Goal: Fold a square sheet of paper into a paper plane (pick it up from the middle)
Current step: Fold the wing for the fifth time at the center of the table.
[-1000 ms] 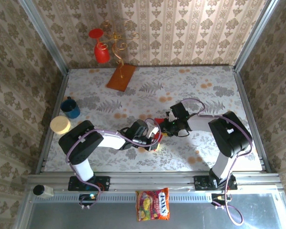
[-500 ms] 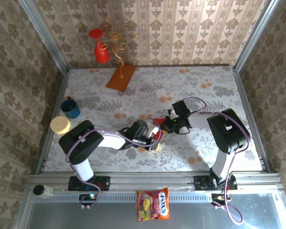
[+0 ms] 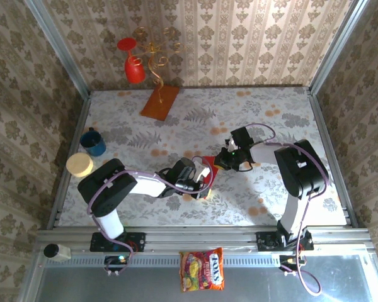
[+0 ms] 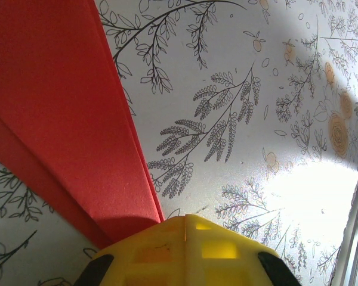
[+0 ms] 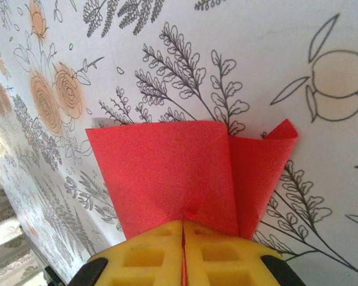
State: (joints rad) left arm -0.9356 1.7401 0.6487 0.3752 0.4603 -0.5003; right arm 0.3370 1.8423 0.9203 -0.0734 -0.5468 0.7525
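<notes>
Top external view is showing the square sheet of paper (image 3: 208,161), already partly folded, lying near the centre of the patterned table (image 3: 271,119), bridging the left gripper (image 3: 203,178) and the right gripper (image 3: 222,162). Its long axis is running from about 7 o'clock at the left gripper to about 1 o'clock at the right gripper, so each arm is sitting at one end and neither is nearer. Left wrist view is showing the left gripper (image 4: 184,229) with its yellow fingers pressed together, the layered sheet (image 4: 53,101) passing under the left-hand finger and stretching away toward 11 o'clock; it is judged to be pressing that end down. Right wrist view is showing the right gripper (image 5: 183,235) likewise closed, but pinching the sheet (image 5: 167,173), which is fanning out toward 12 o'clock with a loose flap lifting at 2 o'clock. The coming crease is judged to be depending on both arms working along this shared axis without tearing the paper.
</notes>
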